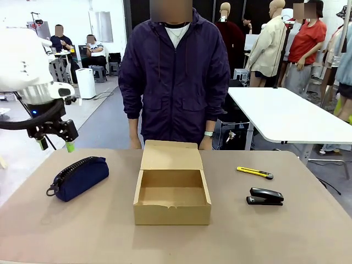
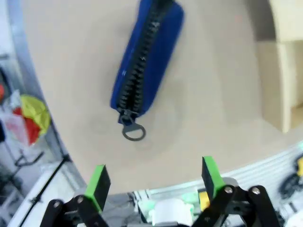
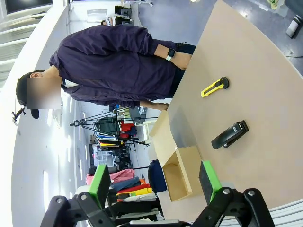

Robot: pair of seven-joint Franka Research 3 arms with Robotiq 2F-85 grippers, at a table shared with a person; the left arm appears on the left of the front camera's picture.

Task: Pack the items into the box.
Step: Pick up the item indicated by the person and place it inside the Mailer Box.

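Bright, even light falls from overhead across the front view, which is sharp throughout. The bench [image 1: 275,231] is lit flat, with no glare. The box [image 1: 172,206], pouch [image 1: 82,177] and stapler [image 1: 265,196] throw only thin, soft shadows at their bases, and the box's inside is darker than its lid. The white arm [image 1: 19,60] at 9 o'clock is nearly blown out.

The left wrist view is soft all over: the pouch's zip is smeared, while the left hand [image 2: 154,182] at 6 o'clock looks crisper. The bench edge bows with wide-angle distortion.

The right wrist view is sharp at centre, washes out to white at 9 o'clock, and the bench edge curves at 5 o'clock.
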